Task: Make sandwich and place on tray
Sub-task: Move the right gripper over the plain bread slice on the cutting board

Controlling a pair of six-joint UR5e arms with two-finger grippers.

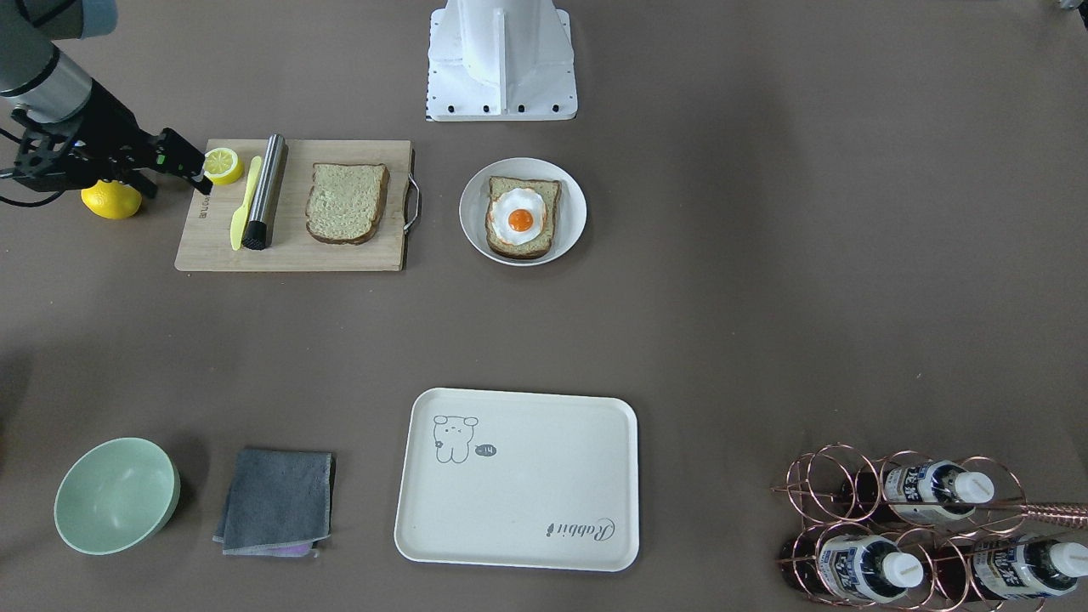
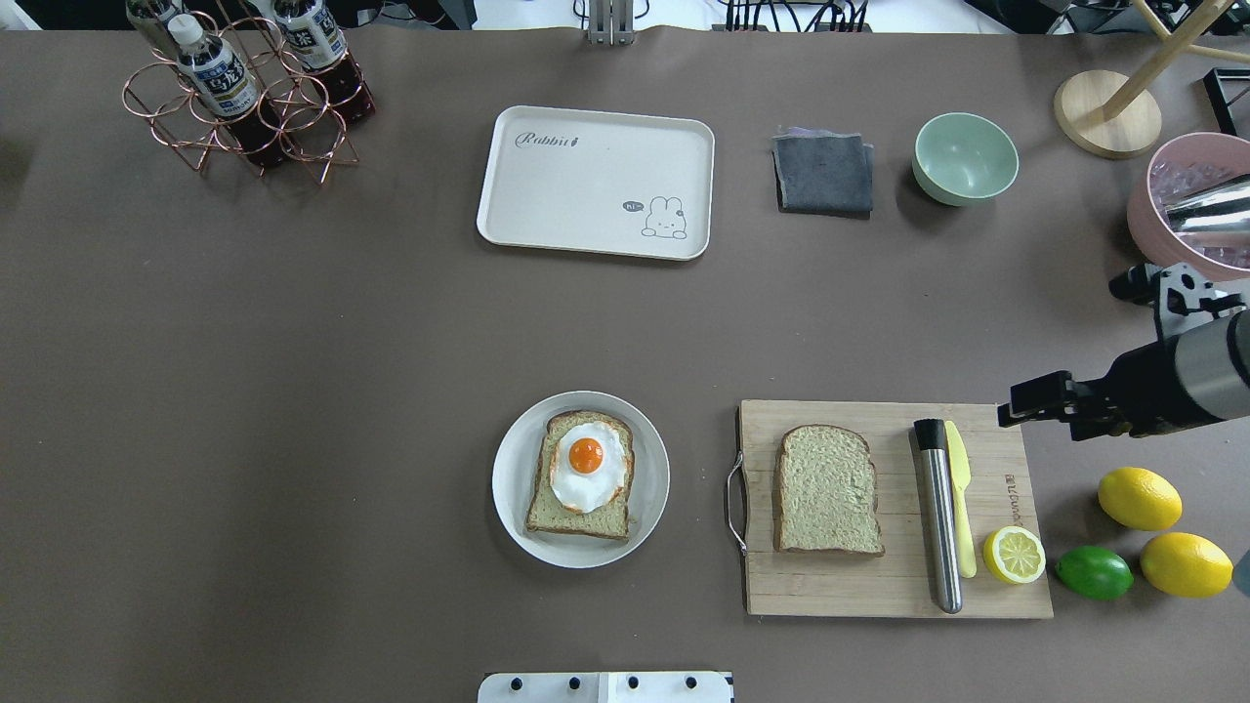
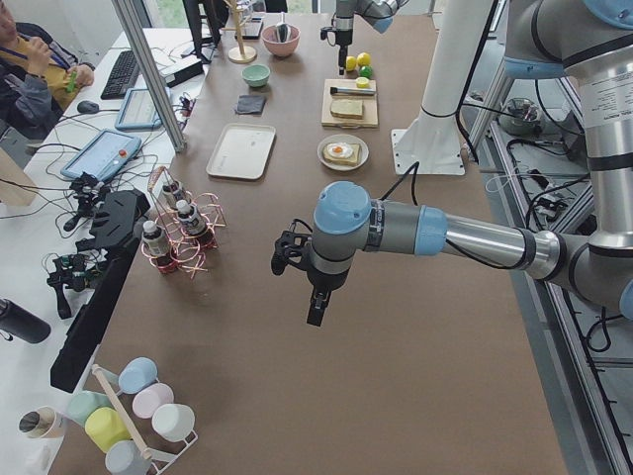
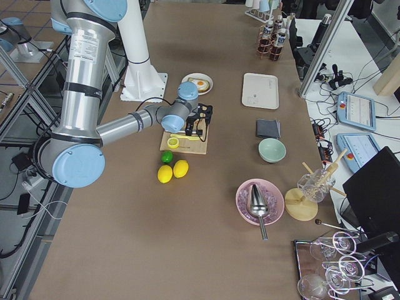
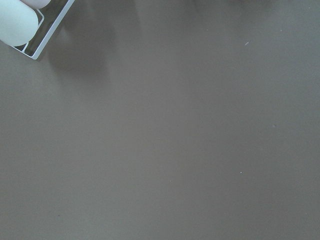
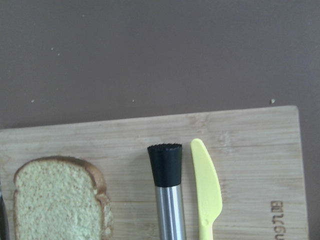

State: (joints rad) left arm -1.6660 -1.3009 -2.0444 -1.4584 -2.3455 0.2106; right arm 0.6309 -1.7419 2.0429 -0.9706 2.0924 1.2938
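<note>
In the overhead view the tray (image 2: 596, 210) lies upper centre, well apart from the food. The board (image 2: 879, 586) at lower right carries one bare slice (image 2: 828, 488). The plate (image 2: 508, 478) at lower centre holds the other slice (image 2: 552, 513) with the egg (image 2: 586, 464) on top, so the sandwich is not yet stacked. My right pincer (image 2: 1008, 412) hovers at the board's upper right corner, fingers seemingly parted, holding nothing. My left pincer (image 3: 315, 312) hangs far off, and I cannot tell its opening. The bare slice looks light, soft and crushable, so I would pinch it gently across opposite crusts. The egg may slide.
</note>
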